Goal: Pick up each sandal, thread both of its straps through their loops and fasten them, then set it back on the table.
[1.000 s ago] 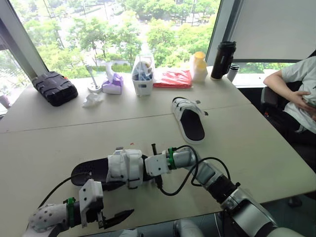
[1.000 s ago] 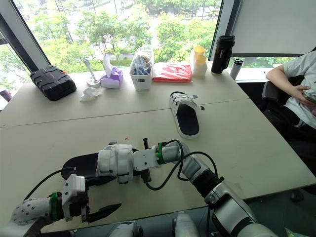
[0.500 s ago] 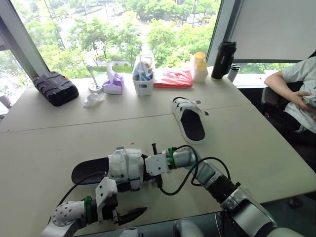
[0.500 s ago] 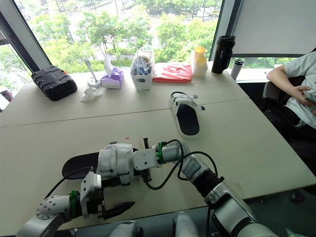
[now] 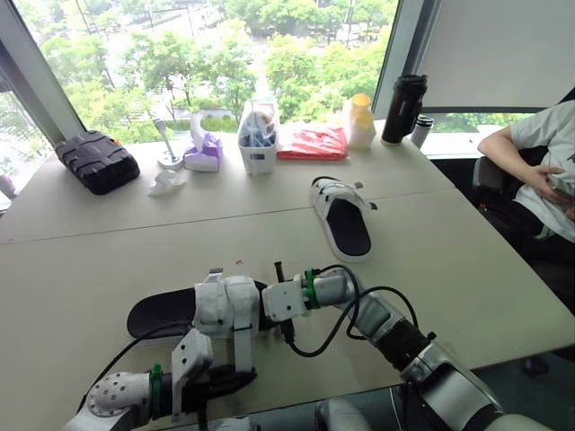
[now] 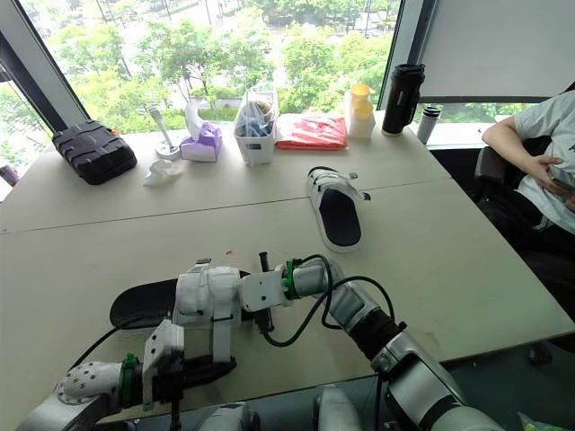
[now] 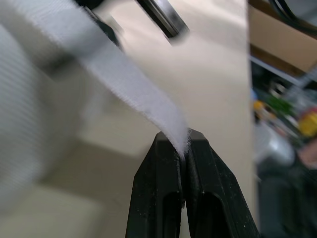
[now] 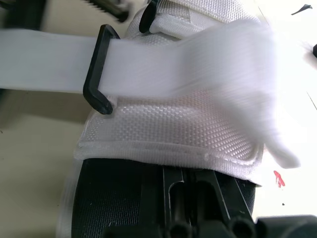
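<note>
- Lying flat near the robot's edge of the counter (image 5: 467, 269), the near sandal (image 5: 229, 305) shows a black sole and white upper, toe end toward the robot's right.
- One white strap (image 7: 124, 84) runs through its black loop (image 8: 99, 74) and out over the sandal's near side, drawn taut, probably so it can be folded back and pressed down.
- The left pincer (image 7: 184, 141) is closed tight on the very tip of that strap, a thin grip that could slip if pulled hard.
- The right pincer (image 5: 262, 312) sits against the sandal's toe-side edge, apparently bracing the shoe against the pull; whether it is clamped I cannot tell.
- The sandal rests on the counter rather than lifted, which steadies it for threading.
- The other sandal (image 5: 341, 215) lies well apart toward the window, right side up, apparently awaiting its turn.
</note>
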`<state>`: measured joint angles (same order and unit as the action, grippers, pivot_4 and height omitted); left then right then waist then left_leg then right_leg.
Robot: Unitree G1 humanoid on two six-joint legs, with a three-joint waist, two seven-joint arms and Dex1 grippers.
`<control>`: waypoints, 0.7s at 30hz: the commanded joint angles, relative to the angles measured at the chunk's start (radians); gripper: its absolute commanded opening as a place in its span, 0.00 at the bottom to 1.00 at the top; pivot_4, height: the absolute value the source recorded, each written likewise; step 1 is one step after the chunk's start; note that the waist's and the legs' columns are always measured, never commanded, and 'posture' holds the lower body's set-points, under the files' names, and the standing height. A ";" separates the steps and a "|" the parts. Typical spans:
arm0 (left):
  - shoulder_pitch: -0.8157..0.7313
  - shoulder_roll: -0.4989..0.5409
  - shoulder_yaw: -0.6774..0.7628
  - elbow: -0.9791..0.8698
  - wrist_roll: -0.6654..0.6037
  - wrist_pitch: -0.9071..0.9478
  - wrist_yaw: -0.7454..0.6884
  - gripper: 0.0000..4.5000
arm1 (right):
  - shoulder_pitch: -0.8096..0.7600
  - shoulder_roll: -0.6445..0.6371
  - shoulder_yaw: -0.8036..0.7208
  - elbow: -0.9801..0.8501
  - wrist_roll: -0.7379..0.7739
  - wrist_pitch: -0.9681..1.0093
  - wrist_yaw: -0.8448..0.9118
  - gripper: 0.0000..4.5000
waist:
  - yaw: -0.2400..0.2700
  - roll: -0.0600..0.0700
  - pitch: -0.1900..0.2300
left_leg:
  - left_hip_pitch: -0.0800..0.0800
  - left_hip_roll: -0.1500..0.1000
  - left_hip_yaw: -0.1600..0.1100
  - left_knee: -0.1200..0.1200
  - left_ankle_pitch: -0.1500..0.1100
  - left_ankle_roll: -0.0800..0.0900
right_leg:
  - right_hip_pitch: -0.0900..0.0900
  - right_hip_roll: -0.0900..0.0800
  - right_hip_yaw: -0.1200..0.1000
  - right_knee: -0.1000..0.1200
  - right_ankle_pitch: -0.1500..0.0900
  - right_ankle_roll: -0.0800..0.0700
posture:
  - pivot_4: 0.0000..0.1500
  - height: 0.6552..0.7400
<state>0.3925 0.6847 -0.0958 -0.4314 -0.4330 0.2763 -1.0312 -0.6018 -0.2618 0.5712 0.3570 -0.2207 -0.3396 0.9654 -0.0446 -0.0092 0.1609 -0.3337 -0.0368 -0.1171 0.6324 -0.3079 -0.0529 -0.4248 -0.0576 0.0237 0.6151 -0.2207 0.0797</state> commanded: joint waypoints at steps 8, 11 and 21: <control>0.073 0.074 -0.038 -0.051 0.017 -0.086 -0.072 0.01 | 0.041 -0.022 0.056 0.031 -0.037 0.020 0.048 0.00 | -0.002 0.001 -0.001 | 0.001 0.000 0.001 -0.001 -0.001 0.002 | 0.000 0.000 0.000 0.000 -0.001 0.000 | 1.00 1.00; 0.069 0.067 0.006 -0.084 -0.009 -0.132 -0.066 0.01 | 0.040 -0.020 0.055 0.030 -0.037 0.022 0.048 0.00 | -0.001 0.001 0.000 | 0.001 0.000 0.001 -0.001 -0.002 0.003 | 0.000 0.000 0.000 0.000 -0.001 0.000 | 1.00 1.00; -0.100 0.131 0.271 -0.184 -0.327 0.046 -0.027 0.01 | 0.026 -0.008 0.055 0.056 -0.042 0.009 0.038 0.00 | -0.003 0.001 0.000 | 0.000 0.001 0.000 0.000 -0.002 0.003 | 0.000 0.001 0.000 0.000 -0.001 0.000 | 1.00 1.00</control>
<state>0.3142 0.8103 0.1300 -0.5744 -0.6914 0.3126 -1.0579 -0.6010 -0.2571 0.5765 0.3561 -0.2189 -0.3500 0.9746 -0.0472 -0.0086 0.1610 -0.3332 -0.0362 -0.1167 0.6323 -0.3096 -0.0501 -0.4250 -0.0567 0.0236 0.6153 -0.2216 0.0795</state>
